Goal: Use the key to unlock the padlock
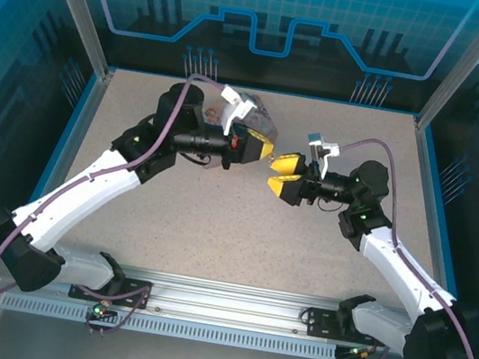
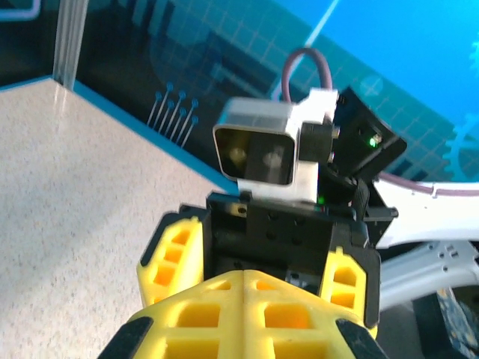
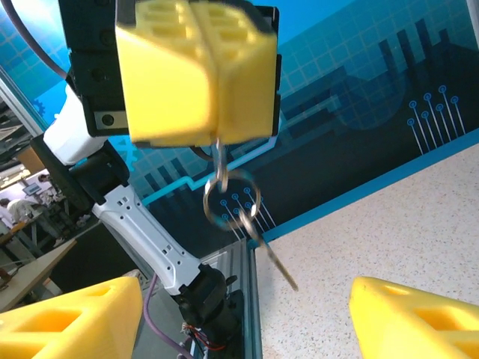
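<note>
In the right wrist view my left gripper (image 3: pixel 196 75) hangs at the top, its yellow fingers pressed shut. The end of a thin metal key sticks out below them. A key ring (image 3: pixel 232 198) hangs through it, and a second thin dark key (image 3: pixel 271 256) dangles slanted from the ring. My right gripper (image 3: pixel 247 314) is open just in front of and below the key, not touching it. From above, the left gripper (image 1: pixel 265 150) and right gripper (image 1: pixel 284 176) nearly meet mid-table. In the left wrist view my left gripper (image 2: pixel 243 299) faces the open right gripper (image 2: pixel 258 254).
A dark pinkish box (image 1: pixel 262 124) lies on the table behind the left gripper. The speckled tabletop (image 1: pixel 215 221) has blue walls on three sides and a metal rail (image 1: pixel 228 310) along the near edge, where both arm bases sit.
</note>
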Tool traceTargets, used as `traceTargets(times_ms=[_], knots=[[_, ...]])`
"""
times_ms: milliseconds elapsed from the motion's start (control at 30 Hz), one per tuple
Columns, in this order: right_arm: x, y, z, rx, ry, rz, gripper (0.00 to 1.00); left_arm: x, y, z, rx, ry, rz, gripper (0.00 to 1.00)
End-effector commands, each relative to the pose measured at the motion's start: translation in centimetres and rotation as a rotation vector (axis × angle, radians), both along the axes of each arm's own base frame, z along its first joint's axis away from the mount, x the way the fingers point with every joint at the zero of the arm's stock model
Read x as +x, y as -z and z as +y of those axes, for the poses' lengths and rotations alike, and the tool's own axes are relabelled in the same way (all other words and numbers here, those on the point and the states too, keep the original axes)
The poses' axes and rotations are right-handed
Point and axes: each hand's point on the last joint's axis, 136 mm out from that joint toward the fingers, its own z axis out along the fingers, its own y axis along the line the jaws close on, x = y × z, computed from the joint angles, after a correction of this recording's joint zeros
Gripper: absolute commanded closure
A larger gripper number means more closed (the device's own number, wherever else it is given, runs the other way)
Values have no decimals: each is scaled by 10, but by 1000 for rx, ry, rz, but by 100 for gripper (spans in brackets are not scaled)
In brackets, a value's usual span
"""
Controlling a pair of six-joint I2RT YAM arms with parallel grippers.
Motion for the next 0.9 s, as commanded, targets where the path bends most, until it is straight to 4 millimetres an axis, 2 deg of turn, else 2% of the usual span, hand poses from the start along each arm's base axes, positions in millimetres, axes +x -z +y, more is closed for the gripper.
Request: traceTargets(times_ms=[0,300,533,867], knots=[[-3,-21,0,23,-33,-94,28,-18,21,5,123,96,41,100],[-6,-20,16,15,-95,-102,43,-23,20,6,190,143,50,100],[-7,-17,18,2,-109,-92,61,-23,18,7,192,137,43,100],[-11,-11,24,-20,-133,-80,67,-20,16,5,182,130,34,100]])
